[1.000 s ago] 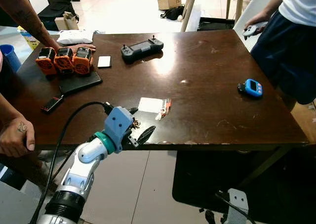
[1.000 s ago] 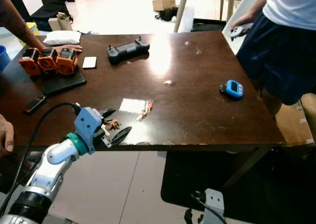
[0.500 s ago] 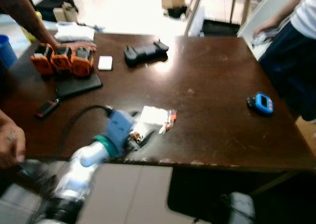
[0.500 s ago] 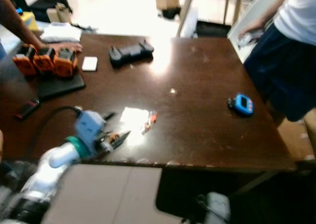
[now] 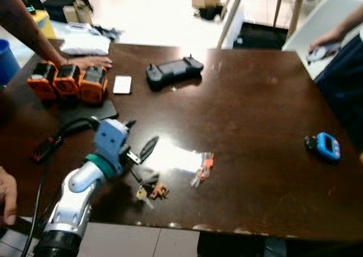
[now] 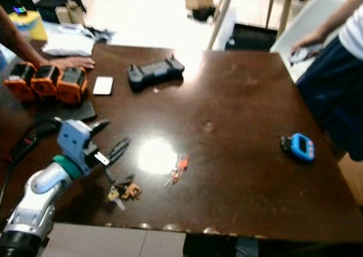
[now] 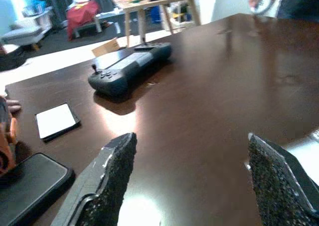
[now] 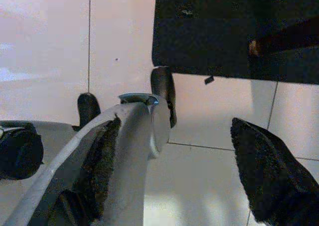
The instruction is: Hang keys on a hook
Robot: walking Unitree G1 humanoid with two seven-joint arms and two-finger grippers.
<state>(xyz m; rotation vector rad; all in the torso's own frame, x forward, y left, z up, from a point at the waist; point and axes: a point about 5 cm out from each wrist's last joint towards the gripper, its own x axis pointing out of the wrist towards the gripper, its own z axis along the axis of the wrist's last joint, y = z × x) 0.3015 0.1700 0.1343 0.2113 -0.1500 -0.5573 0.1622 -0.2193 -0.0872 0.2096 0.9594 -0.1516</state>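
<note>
left gripper [image 5: 142, 145] advanced inward from the worktop [image 5: 255, 115] edge, fingers spread apart; keys [image 5: 152, 191] no longer between them, now lying on the worktop just below. camera shifted closer.

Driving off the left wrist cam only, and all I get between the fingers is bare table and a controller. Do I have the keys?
Observer: No. The keys lie loose on the table, close to its front edge.
Operator: Where are they from my gripper?
Observer: The left gripper hovers open above the table, farther in from the edge. The keys are below it, nearer the robot.
Operator: Anything crowding them?
Observer: A clear packet with an orange bit lies just to their right, apart from them.
</note>
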